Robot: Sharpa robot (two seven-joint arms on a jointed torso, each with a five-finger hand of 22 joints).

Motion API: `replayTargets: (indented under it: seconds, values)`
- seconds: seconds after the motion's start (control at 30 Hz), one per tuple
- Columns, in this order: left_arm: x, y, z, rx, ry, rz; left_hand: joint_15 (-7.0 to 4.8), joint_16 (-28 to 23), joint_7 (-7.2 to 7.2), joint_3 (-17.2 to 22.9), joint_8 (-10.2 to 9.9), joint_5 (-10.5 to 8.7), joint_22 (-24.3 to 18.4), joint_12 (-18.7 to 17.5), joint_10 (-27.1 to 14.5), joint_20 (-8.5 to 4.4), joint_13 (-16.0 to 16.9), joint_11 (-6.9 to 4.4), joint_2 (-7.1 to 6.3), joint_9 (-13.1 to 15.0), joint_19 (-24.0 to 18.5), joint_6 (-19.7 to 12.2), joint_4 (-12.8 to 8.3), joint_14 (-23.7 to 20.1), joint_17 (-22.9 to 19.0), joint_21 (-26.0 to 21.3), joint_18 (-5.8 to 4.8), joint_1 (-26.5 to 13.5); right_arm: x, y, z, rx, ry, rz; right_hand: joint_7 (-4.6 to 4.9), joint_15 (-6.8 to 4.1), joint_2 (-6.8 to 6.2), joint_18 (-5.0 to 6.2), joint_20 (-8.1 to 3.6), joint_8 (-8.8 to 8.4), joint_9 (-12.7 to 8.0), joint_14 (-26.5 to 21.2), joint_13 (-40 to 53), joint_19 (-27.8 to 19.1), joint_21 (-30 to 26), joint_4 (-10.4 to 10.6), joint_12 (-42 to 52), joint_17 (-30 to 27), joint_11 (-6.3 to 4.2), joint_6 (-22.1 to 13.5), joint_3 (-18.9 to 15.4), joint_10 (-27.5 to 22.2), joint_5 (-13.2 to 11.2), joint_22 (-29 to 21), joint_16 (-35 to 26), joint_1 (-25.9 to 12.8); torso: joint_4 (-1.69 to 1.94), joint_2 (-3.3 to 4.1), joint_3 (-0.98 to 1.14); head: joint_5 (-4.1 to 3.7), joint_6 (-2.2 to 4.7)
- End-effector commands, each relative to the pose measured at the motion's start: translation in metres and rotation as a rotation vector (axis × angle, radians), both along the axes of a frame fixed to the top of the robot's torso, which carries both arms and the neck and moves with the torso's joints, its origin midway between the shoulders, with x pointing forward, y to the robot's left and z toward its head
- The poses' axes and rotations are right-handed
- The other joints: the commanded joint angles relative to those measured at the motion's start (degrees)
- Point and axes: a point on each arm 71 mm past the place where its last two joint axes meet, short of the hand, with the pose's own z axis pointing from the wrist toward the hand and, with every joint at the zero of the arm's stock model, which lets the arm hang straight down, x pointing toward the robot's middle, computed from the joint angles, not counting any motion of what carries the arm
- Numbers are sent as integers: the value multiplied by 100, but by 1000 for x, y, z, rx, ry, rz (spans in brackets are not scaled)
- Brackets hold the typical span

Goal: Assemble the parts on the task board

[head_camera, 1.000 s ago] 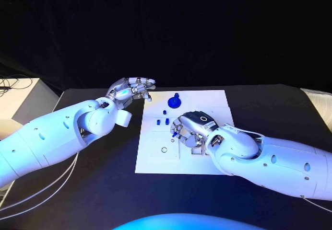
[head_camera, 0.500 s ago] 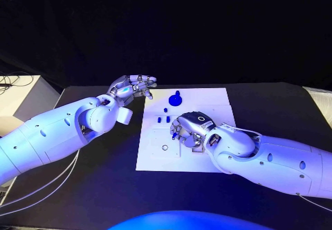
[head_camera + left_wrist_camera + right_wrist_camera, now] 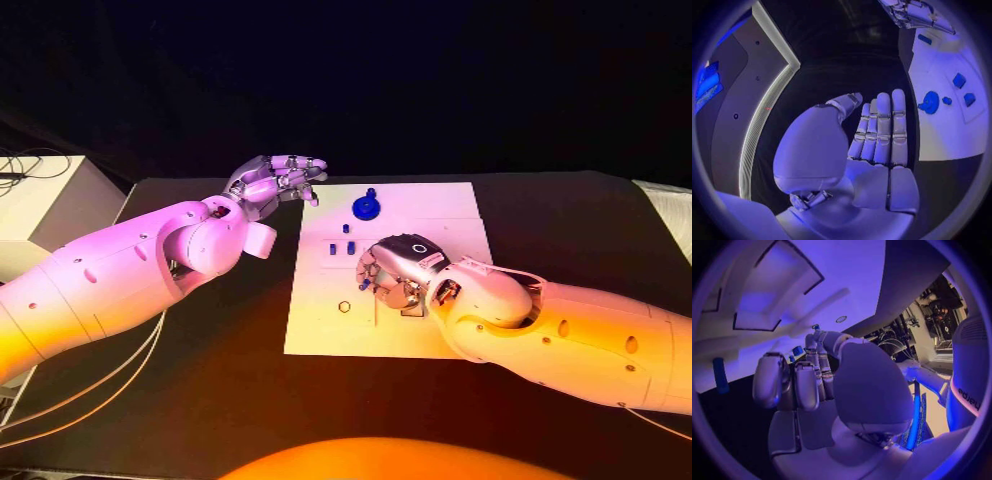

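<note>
The right hand (image 3: pixel 397 272) hovers low over the middle of the task board (image 3: pixel 447 215), fingers curled downward; whether they pinch a small blue part (image 3: pixel 365 283) at their tips I cannot tell. The round blue part (image 3: pixel 365 208) lies toward the board's far edge. The left hand (image 3: pixel 277 182) hangs empty, fingers nearly straight and close together, just off the board's far-left corner, the nearer hand to that round part.

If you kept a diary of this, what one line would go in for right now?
left hand: open, beside task board | right hand: over board, grasp unclear | round blue part: on board, untouched
</note>
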Motion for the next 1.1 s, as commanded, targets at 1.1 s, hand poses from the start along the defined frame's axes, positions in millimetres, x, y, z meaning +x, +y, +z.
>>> replayTargets:
  seconds: [1.1]
  values:
    - [-1, -1, 1, 3, -3, -22, 25, -47, 40, -53, -38, -9, -23, -10, -59, 8, -15, 24, -4, -16, 35, -23, 26, -40, -24, -53, 31, 43, -2, 7, -11, -89, 35, 31, 49, 16, 1, -10, -34, -4, 29, 287, -29, 47, -84, -35, -92, -31, 49, -42, -26, -53, 34, 182, -24, -145, 0, 1, 3, 14, -40]
